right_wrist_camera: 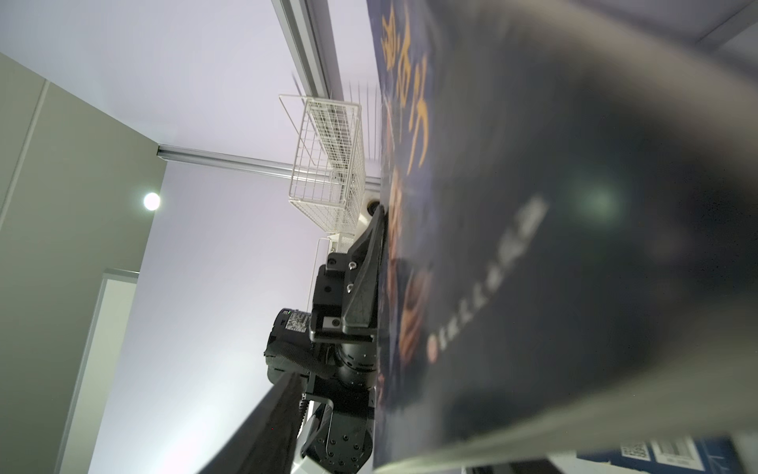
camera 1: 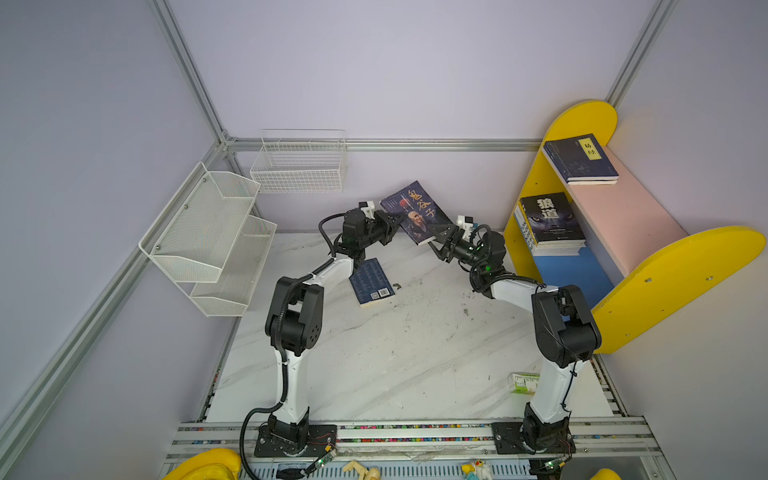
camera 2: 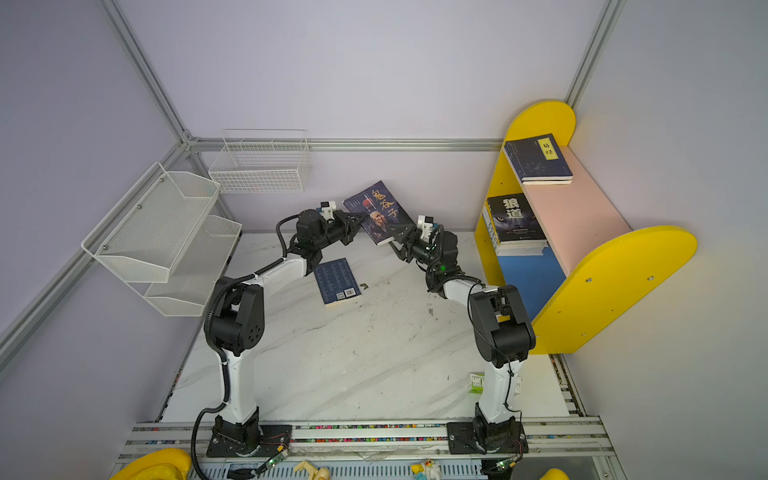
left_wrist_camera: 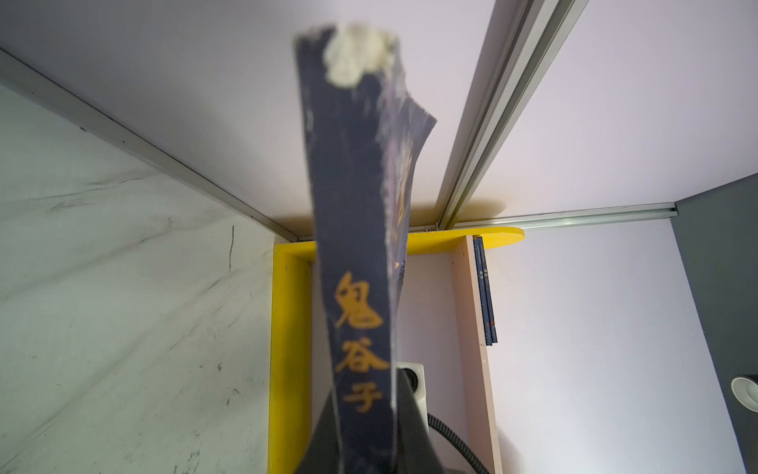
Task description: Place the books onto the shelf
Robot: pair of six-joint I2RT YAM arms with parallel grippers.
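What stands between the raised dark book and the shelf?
The right end effector and its arm sit between the raised dark book and the shelf; a stack of books already fills the lower board's far end.

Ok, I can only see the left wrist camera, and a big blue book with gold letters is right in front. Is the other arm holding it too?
Observer: It doesn't look so. In a top view the right gripper sits at the lower corner of the held book, jaws spread.
Operator: Any more books lying around?
Observer: One. A navy book lies flat on the table, back cover up.
Operator: And what's hiding behind my book?
Observer: A stack topped by a wolf-cover book lies on the blue lower board of the shelf.
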